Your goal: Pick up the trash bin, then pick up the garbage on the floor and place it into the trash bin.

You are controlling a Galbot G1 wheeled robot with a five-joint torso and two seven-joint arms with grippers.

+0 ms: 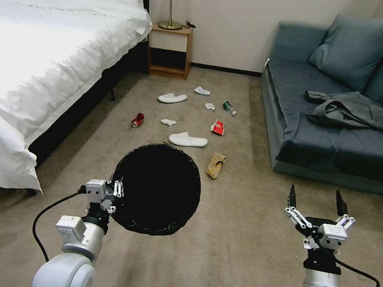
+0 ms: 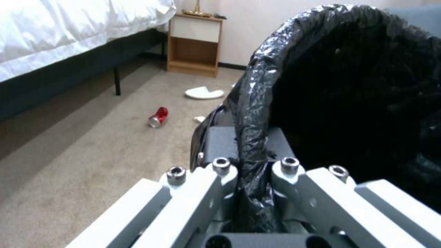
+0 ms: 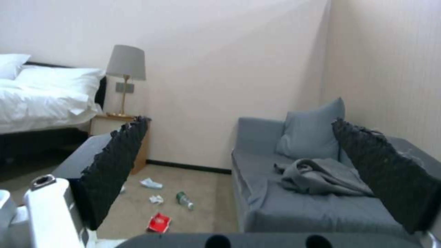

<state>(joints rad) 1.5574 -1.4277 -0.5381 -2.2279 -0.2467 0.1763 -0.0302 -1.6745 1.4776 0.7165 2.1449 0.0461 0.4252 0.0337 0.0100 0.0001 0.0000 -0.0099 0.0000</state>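
My left gripper (image 1: pixel 115 195) pinches the trash bin (image 1: pixel 157 188) rim at lower centre; my right gripper (image 1: pixel 317 200) hangs spread, lower right.

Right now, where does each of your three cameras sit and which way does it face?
Head: high up, looking down across the carpet; both arms show, left gripper clamped on the trash bin, right gripper open.
Left wrist: low, facing the nightstand along the bin's rim; its fingers show.
Right wrist: facing the sofa; its pads show.
Shared: red packet, head and right wrist.
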